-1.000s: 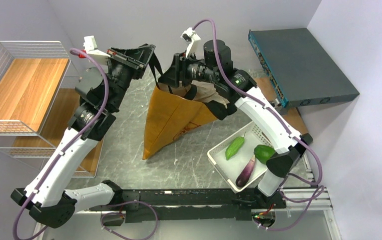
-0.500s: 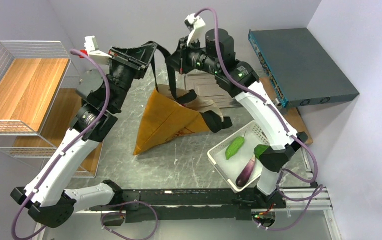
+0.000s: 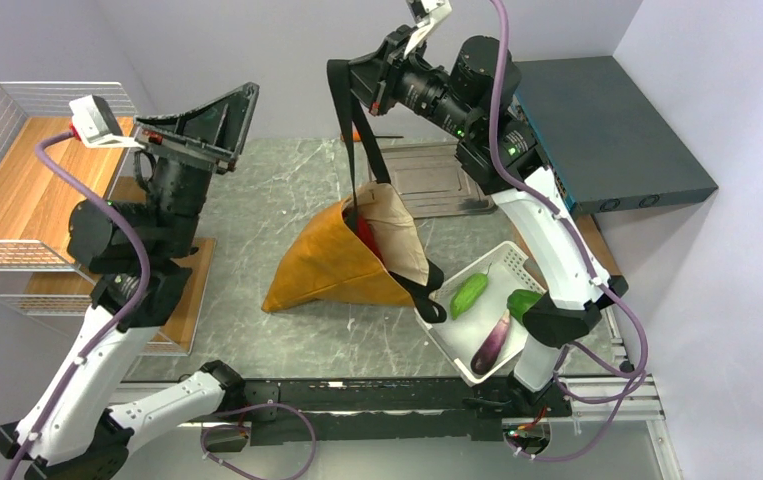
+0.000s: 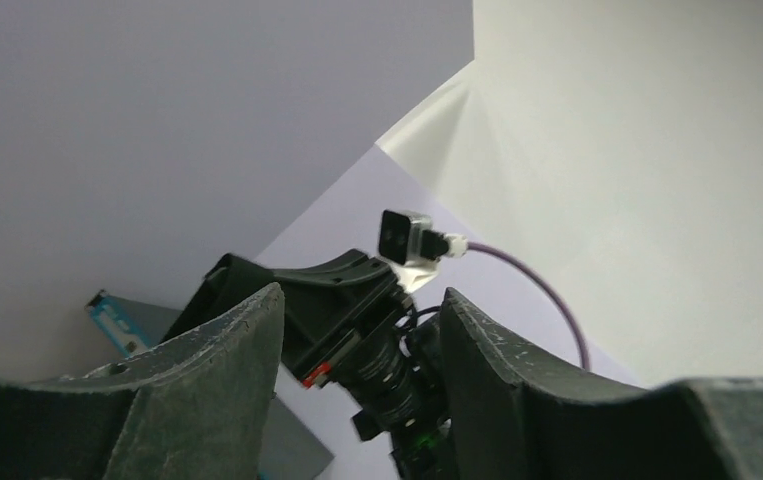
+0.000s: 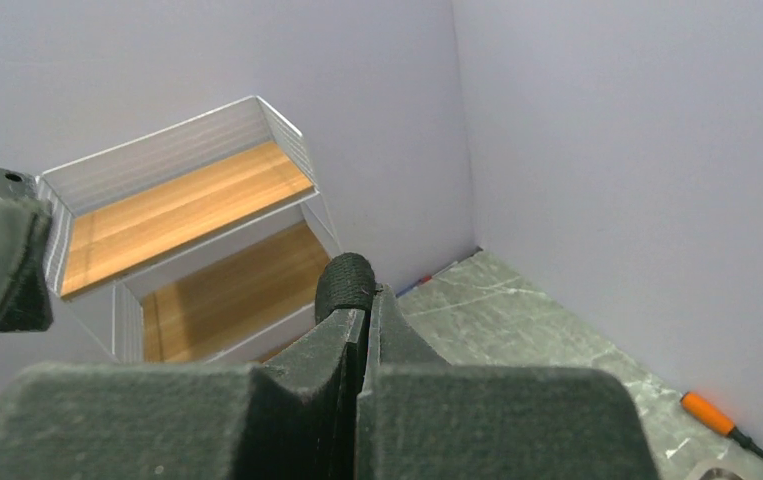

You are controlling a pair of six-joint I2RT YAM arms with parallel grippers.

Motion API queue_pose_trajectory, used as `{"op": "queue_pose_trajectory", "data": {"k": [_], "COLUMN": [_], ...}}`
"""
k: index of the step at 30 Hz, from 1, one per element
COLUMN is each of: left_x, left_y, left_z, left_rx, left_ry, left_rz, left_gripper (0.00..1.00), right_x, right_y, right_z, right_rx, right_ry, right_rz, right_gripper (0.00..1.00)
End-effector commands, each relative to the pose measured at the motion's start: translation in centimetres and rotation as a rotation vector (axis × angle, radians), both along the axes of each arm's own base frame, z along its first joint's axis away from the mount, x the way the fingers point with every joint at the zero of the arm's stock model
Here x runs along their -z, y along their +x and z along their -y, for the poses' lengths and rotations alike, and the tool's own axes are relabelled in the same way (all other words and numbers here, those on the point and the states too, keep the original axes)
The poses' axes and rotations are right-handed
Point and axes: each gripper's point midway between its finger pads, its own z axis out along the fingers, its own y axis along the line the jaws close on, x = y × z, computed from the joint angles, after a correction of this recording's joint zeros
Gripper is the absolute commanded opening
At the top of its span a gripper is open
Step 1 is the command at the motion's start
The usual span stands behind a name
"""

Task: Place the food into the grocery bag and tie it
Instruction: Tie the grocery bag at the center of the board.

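One mustard-ochre fabric grocery bag [image 3: 322,268]: its black webbing strap [image 3: 362,150] stands upright, pinched in the right gripper [image 3: 355,72]; left gripper [image 3: 239,108] spread, empty, well apart to the strap's left.

No legible text, label, brand or number anywhere; grocery bag [image 3: 317,270] fabric shows no readable print.

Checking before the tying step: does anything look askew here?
Yes. The bag slumps lopsided, hung by one strap pinched in the right gripper; its other strap droops loose beside the white tray.
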Motion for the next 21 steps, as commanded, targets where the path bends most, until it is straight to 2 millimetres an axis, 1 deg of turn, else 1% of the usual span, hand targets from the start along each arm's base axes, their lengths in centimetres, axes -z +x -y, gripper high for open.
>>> {"op": "queue_pose_trajectory", "data": {"k": [1, 2, 5, 8, 9, 11, 14, 15, 18, 20, 21], "left_x": [2.5, 3.2, 4.8, 6.0, 6.6, 7.3, 8.0, 8.3, 8.5, 8.0, 7.9], "left_y": [-0.1, 0.1, 0.7, 1.3, 1.7, 2.2, 3.1, 3.5, 4.3, 3.9, 3.9], "left_z": [-0.2, -0.3, 0.6, 2.8, 3.4, 4.5, 4.7, 4.7, 5.0, 5.8, 6.3], "left_rx": [-0.09, -0.107, -0.092, -0.015, 0.009, 0.058, 0.085, 0.088, 0.127, 0.199, 0.233], "left_ry": [0.195, 0.236, 0.345, 0.469, 0.504, 0.558, 0.6, 0.611, 0.628, 0.639, 0.646], "left_rz": [0.012, 0.008, 0.028, 0.098, 0.096, 0.132, 0.161, 0.167, 0.195, 0.236, 0.249], "left_gripper": [0.6, 0.59, 0.57, 0.57, 0.56, 0.46, 0.35, 0.33, 0.28, 0.27, 0.26], "right_x": [-9.0, -9.5, -10.8, -11.8, -12.0, -12.6, -13.3, -13.6, -14.9, -15.7, -15.9], "right_y": [-4.3, -4.7, -5.8, -7.0, -7.5, -8.6, -10.0, -10.6, -11.5, -11.7, -11.3], "right_z": [2.6, 2.9, 3.1, 3.1, 3.1, 3.1, 3.5, 3.7, 5.5, 7.1, 7.7], "right_rx": [-0.055, -0.062, -0.096, -0.152, -0.176, -0.225, -0.28, -0.306, -0.381, -0.417, -0.415], "right_ry": [0.209, 0.227, 0.265, 0.293, 0.301, 0.318, 0.335, 0.342, 0.396, 0.432, 0.435], "right_rz": [0.207, 0.215, 0.239, 0.255, 0.258, 0.266, 0.266, 0.267, 0.237, 0.208, 0.201], "right_gripper": [0.0, 0.0, 0.0, 0.0, 0.0, 0.0, 0.0, 0.0, 0.0, 0.0, 0.0]}}
